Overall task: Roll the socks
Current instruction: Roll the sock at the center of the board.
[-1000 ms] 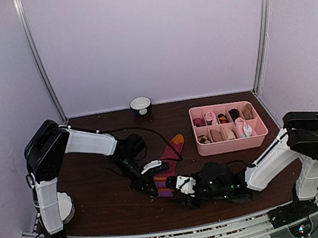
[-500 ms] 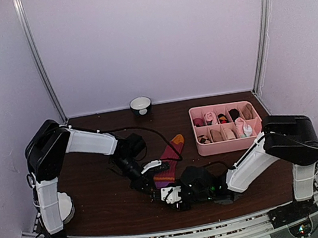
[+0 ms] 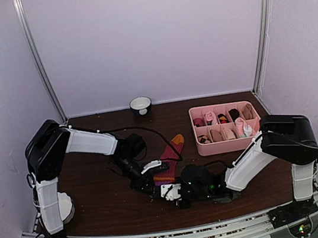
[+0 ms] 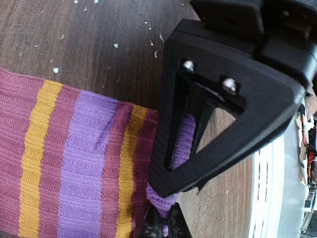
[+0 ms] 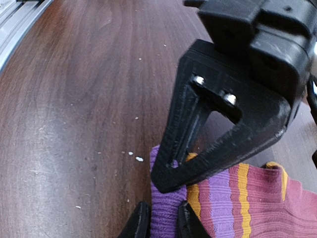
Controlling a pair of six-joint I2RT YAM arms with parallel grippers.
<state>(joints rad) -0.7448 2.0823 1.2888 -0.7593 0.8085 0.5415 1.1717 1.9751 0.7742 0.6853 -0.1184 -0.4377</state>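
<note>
Pinching the cuff end looks to be the step in hand. The dark red sock (image 3: 169, 153) is lying flat on the table (image 3: 92, 192) in the middle of the scene, with its orange toe pointing far and right and its striped cuff near. The left gripper (image 3: 147, 184) is clenching the cuff's left corner, and purple ribbing is bunching under its fingertip in the left wrist view. The right gripper (image 3: 174, 193) is sitting at the cuff's right corner with purple fabric lying between its fingers; I cannot tell whether that pinch is firm. Tan socks are showing in the pink tray. The pink tray (image 3: 235, 145) is standing well apart on the right.

Rolling itself seems not yet begun, since the sock is lying at full length. The next move is calling for a sure hold on both corners. Then both claws need to be turning the cuff over toward the toe together, keeping the corners level so the roll is not skewing.
</note>
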